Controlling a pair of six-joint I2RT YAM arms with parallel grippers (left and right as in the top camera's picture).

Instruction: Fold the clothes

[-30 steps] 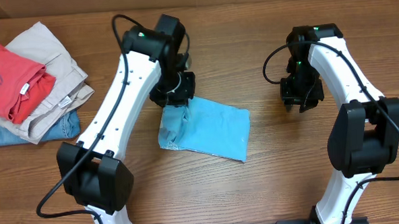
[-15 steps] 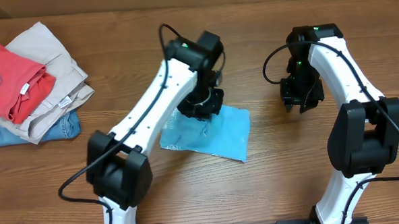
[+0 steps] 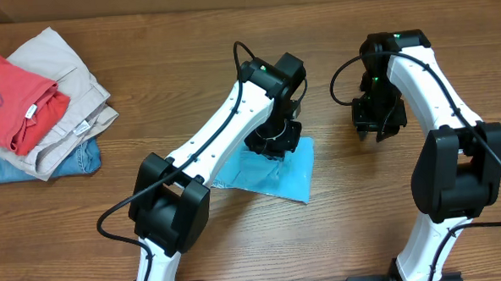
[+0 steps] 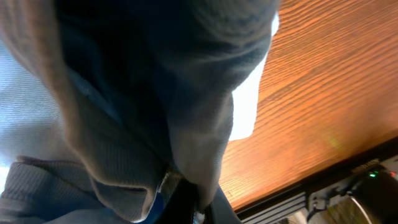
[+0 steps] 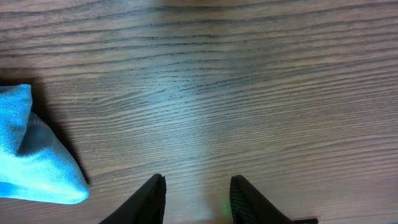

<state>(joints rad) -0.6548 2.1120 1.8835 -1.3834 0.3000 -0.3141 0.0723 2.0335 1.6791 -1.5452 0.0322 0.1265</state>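
The clothes, a light sky-blue T-shirt, lie part-folded on the wooden table at centre. My left gripper hangs over the shirt's right half, shut on a bunch of its fabric. In the left wrist view the lifted cloth fills most of the frame and drapes around the shut gripper. My right gripper stands to the right of the shirt, apart from it. Its fingers are open over bare wood with nothing between them, and a corner of the blue shirt shows at the left.
At the far left stands a pile of other garments: a red T-shirt, beige trousers and blue denim underneath. My right gripper shows in the left wrist view.
My left arm has swung to the right, carrying the shirt's left side across towards its right edge. The right arm has stayed still.
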